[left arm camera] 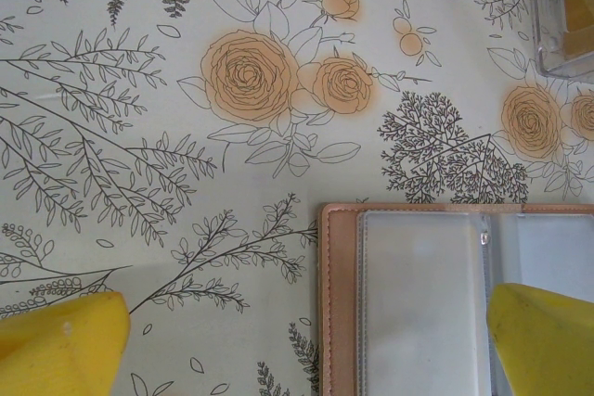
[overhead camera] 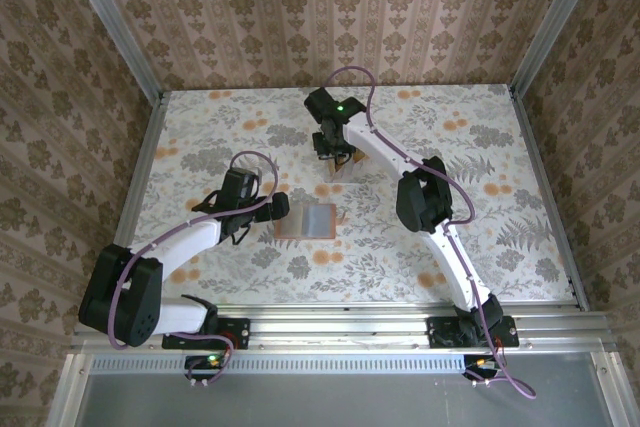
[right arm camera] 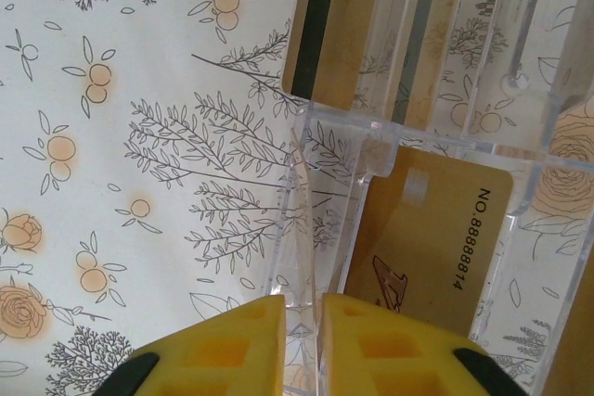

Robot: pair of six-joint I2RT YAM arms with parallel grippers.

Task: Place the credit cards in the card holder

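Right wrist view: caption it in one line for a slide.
Right claw, nearly closed, at the edge of a clear stand holding golden credit cards on a floral table.

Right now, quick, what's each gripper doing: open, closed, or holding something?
Left gripper: open, holding nothing, over the card holder.
Right gripper: nearly closed at the clear stand; whether it grips anything cannot be told.

A clear plastic stand (right arm camera: 339, 150) sits on a flower-printed tablecloth (overhead camera: 480, 147), its near wall lying between the tips of the right claw (right arm camera: 302, 340); patterned wallpaper (overhead camera: 300, 7) and aluminium posts (overhead camera: 112, 22) rise beyond the claw.
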